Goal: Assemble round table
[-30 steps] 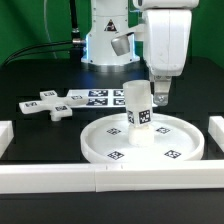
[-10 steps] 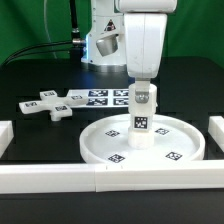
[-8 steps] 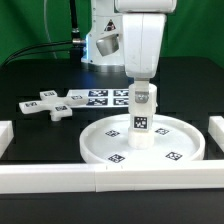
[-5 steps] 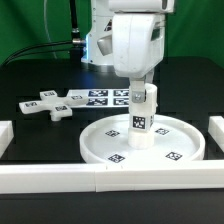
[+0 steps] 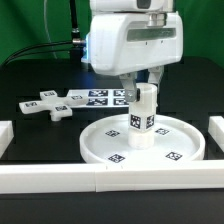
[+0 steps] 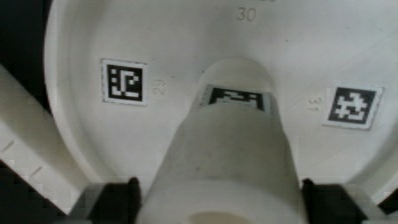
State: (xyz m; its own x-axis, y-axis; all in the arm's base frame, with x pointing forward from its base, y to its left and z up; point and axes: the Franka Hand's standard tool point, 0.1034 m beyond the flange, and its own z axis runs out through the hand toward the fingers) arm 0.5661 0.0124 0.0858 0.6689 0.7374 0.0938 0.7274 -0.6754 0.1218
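The large round rimmed disc (image 5: 100, 150) lies flat at the table's front. The short thick cylinder leg (image 5: 141, 120) stands upright at its centre. My gripper (image 5: 145, 92) comes down from above, its jaws against either side of the leg's top, closing on it. In the wrist view the leg (image 6: 222, 150) fills the space between the two dark fingers (image 6: 111, 200), with the disc (image 6: 178, 40) and its tags beneath. The cross-shaped foot piece (image 5: 48, 104) lies flat on the black table at the exterior view's left, apart from the disc.
The marker board (image 5: 100, 97) lies behind the disc. White border rails run along the front (image 5: 50, 180) and at both sides (image 5: 4, 135) (image 5: 216, 130). The robot base stands at the back.
My hand has come over the leg and is closing on its top, having turned about the vertical axis, so its broad side faces the exterior camera. The leg stays upright on the disc.
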